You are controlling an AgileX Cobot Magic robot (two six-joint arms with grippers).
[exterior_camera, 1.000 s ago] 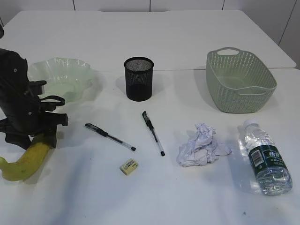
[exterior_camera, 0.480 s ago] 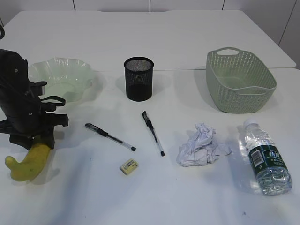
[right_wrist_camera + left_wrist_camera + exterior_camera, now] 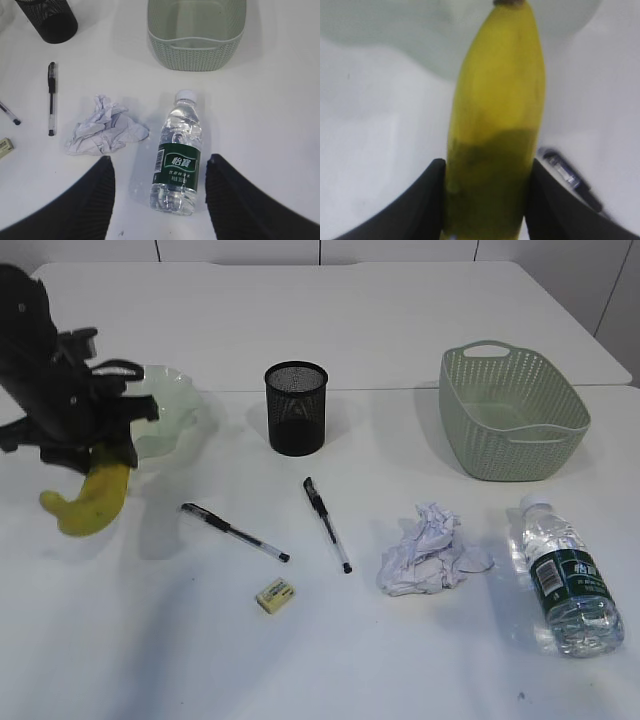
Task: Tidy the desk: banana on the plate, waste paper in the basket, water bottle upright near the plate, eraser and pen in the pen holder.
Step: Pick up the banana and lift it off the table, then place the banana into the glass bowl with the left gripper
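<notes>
left tool (image 3: 485, 200) is clamped on the banana (image 3: 90, 498), which hangs clear of the desk (image 3: 330, 660) just in front of the green plate (image 3: 170, 405). banana-to-plate is the step in hand; next it likely needs carrying over the rim, lowering and release. right tool (image 3: 157, 197) hovers with jaws apart over the lying bottle (image 3: 177, 155), holding nothing. paper (image 3: 430, 552), two pens (image 3: 232, 531) (image 3: 327, 523) and eraser (image 3: 274, 595) lie untouched; holder (image 3: 296, 407) and basket (image 3: 512, 412) stand behind.

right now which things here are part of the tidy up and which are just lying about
Part of the job: banana, plate, waste paper, basket, water bottle, eraser, two pens, pen holder.
Just lying about: nothing visible.
</notes>
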